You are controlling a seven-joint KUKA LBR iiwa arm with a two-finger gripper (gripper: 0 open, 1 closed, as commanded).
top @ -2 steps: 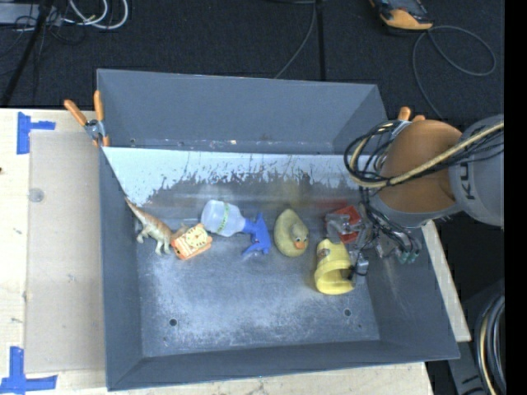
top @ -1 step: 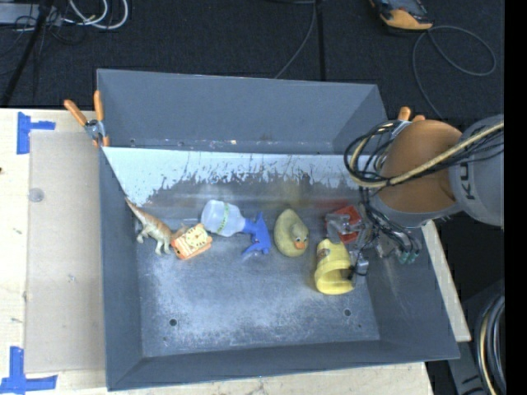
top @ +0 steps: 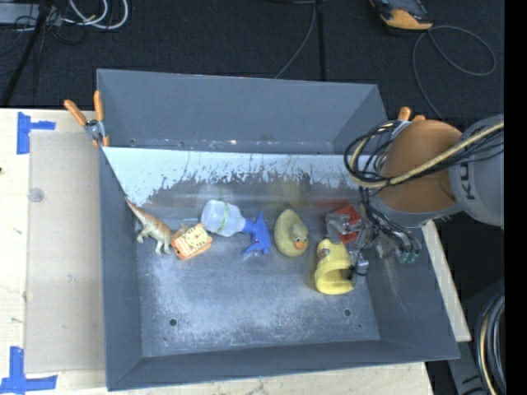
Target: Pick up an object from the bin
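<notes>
My gripper point(top: 361, 262) hangs low at the right side of the bin, right against the right edge of a yellow rounded plastic toy point(top: 332, 270). A red toy point(top: 343, 217) lies just behind the gripper, partly hidden by it. A yellow rubber duck point(top: 290, 233) sits to the left of both. Whether anything sits inside the gripper is hidden.
Further left along the bin's back half lie a pale spray bottle with a blue trigger head, a small orange and white block point(top: 192, 242) and a tan dinosaur point(top: 152, 229). The arm with its orange cover and cables overhangs the bin's right wall.
</notes>
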